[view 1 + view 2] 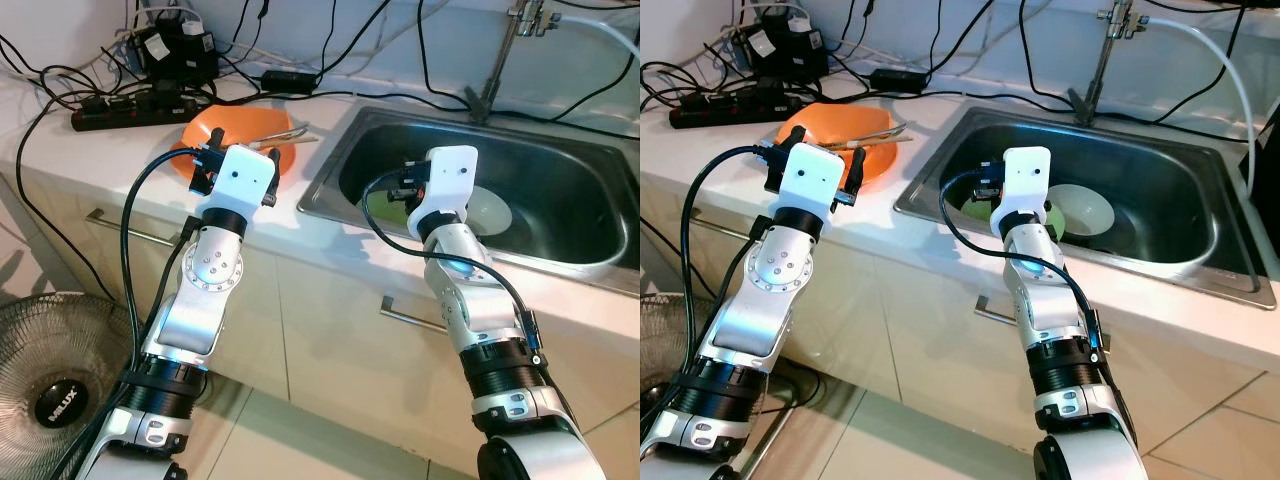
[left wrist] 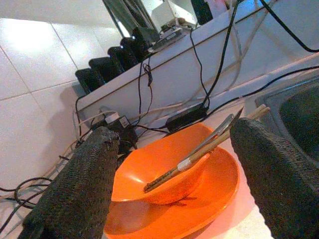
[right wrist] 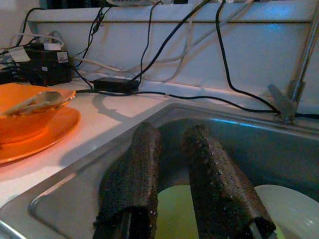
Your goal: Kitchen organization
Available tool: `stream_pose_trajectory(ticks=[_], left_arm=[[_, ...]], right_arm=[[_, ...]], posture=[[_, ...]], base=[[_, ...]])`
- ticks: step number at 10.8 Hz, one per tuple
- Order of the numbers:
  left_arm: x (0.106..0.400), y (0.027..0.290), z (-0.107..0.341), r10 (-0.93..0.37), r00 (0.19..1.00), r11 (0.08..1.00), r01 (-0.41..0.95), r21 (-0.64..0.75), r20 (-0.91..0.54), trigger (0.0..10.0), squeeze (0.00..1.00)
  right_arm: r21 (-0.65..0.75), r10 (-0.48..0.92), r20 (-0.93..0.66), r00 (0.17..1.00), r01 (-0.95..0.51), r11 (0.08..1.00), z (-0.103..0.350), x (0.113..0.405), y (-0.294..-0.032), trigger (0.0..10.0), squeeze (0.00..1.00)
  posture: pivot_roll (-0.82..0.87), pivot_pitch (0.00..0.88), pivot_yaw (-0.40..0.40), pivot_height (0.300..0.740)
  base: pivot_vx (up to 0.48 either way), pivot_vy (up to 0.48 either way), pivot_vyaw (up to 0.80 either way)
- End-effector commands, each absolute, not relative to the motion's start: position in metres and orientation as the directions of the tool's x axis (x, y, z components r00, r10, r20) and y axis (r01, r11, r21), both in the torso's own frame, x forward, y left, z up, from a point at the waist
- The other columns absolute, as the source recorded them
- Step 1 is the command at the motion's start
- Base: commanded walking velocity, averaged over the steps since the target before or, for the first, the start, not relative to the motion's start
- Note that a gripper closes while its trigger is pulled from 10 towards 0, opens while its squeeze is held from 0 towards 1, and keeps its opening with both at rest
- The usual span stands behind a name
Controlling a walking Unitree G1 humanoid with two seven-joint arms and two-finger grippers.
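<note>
Orange bowl (image 2: 164, 172) sits on a matching orange plate (image 2: 209, 199) on the white countertop (image 1: 60, 150), left of the stainless steel sink (image 1: 560, 170). A spoon (image 2: 214, 132) and chopsticks (image 2: 219, 142) rest across the bowl's rim. The left gripper (image 2: 174, 169) hovers just short of the bowl, fingers spread wide, holding nothing. The right gripper (image 3: 172, 169) is above the sink basin, fingers nearly together with a narrow gap, gripping nothing, above a green dish (image 3: 172, 209) beside a white bowl (image 1: 490, 212). A black power strip (image 1: 130, 108) lies behind the plate. A faucet (image 1: 500, 55) stands at the sink's rear.
</note>
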State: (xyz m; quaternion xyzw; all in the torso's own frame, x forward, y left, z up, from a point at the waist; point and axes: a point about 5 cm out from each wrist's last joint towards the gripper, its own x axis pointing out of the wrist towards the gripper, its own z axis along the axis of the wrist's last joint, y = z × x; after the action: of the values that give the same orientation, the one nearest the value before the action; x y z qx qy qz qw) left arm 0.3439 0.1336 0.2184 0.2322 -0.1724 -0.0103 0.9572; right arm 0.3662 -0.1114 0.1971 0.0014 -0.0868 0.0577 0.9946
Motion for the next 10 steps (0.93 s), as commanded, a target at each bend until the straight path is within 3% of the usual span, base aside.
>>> stream_pose_trajectory(ticks=[1,5,10], left_arm=[[0.3444,0.1359,0.223,-0.077,0.938,0.894,-0.086,0.44,0.339,10.0,0.0],[0.3445,0.137,0.2235,-0.069,0.937,0.895,-0.094,0.437,0.342,10.0,0.0],[0.3449,0.1377,0.2238,-0.063,0.937,0.896,-0.098,0.432,0.343,10.0,0.0]], right_arm=[[-0.002,0.113,0.153,0.982,-0.114,0.993,0.1929,0.366,-0.1132,10.0,0.0],[-0.001,0.114,0.152,0.982,-0.116,0.993,0.1929,0.3663,-0.1127,10.0,0.0],[0.001,0.113,0.151,0.982,-0.115,0.993,0.1924,0.3665,-0.1125,10.0,0.0]], posture=[[0.18,0.033,0.001,0.74],[0.18,0.033,-0.001,0.74],[0.18,0.033,0.0,0.74]], base=[[0.0,0.0,0.0],[0.0,0.0,0.0],[0.234,0.0,0.0]])
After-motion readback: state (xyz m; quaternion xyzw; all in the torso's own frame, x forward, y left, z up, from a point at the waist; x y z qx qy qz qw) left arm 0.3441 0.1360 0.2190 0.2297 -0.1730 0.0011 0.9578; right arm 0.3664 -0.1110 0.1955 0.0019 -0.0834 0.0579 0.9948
